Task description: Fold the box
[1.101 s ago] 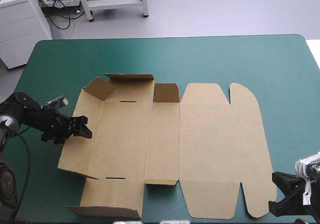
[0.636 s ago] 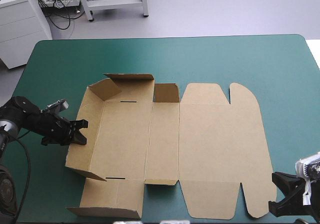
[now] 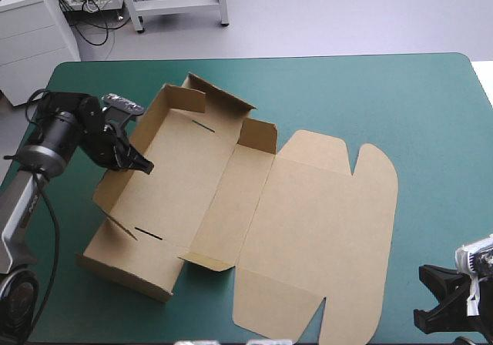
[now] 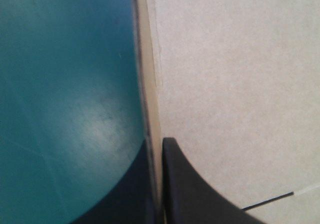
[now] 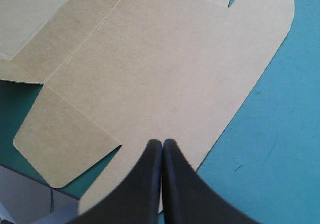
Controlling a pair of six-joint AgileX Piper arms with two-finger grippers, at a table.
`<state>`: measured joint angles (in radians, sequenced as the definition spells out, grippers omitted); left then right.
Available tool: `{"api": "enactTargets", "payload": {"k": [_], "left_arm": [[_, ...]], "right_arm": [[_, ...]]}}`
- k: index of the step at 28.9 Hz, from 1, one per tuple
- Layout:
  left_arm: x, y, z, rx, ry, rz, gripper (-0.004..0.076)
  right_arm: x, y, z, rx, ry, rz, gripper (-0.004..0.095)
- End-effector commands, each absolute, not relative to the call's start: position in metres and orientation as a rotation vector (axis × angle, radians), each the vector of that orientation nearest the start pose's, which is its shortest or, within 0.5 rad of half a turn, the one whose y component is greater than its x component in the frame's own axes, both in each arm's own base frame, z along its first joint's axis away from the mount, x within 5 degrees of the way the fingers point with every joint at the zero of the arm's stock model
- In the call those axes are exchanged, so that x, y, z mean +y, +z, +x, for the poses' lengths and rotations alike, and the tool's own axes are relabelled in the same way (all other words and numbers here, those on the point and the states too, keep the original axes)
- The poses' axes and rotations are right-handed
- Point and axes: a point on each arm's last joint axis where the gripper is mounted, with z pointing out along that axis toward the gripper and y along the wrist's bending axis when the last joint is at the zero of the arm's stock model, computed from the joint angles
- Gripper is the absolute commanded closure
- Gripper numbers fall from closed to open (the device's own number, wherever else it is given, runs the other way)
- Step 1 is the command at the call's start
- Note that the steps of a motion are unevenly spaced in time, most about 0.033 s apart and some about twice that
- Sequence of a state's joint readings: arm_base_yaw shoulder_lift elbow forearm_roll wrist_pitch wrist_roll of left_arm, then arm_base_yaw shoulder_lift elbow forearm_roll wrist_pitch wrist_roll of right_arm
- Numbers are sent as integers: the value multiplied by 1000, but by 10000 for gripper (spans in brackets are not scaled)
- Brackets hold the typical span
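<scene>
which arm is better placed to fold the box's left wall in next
Left. The left gripper is shut on the box at its raised left wall. The right gripper is shut, holding nothing, by the flat lid at the table's near right corner, far from that wall.

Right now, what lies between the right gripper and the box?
Only bare teal-green cover, as the high view shows: the right gripper, shut, sits beyond the right edge of the box without touching it.

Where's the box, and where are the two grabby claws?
box (image 3: 323, 222), high view, flat lid panel.
left gripper (image 3: 142, 165), high view, fingertips pinching a raised wall.
right gripper (image 5: 162, 144), right wrist view, shut fingertips.
</scene>
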<state>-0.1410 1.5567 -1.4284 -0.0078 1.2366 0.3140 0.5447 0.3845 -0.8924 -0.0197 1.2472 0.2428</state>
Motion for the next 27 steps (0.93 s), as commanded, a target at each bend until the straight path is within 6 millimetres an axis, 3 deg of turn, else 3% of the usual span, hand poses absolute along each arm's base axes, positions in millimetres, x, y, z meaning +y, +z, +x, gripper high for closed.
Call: {"api": "enactTargets", "payload": {"k": [1,5,12,18,20,27], "left_arm": [[-62,361,312,2669,288,808,756],[-101,368,333,2426,614,1020,756],[-154,374,340,2059,825,1147,756],[-191,374,329,1853,807,1246,756],[-200,363,321,1799,818,1306,756],[-215,331,287,1550,944,1271,756]], "right_arm": [[9,374,19,2220,408,-319,926],[9,374,19,2223,417,-307,926],[9,374,19,2226,427,-283,926],[9,374,19,2231,440,-255,926],[9,374,19,2234,446,-244,926],[9,374,19,2233,448,-236,926]]}}
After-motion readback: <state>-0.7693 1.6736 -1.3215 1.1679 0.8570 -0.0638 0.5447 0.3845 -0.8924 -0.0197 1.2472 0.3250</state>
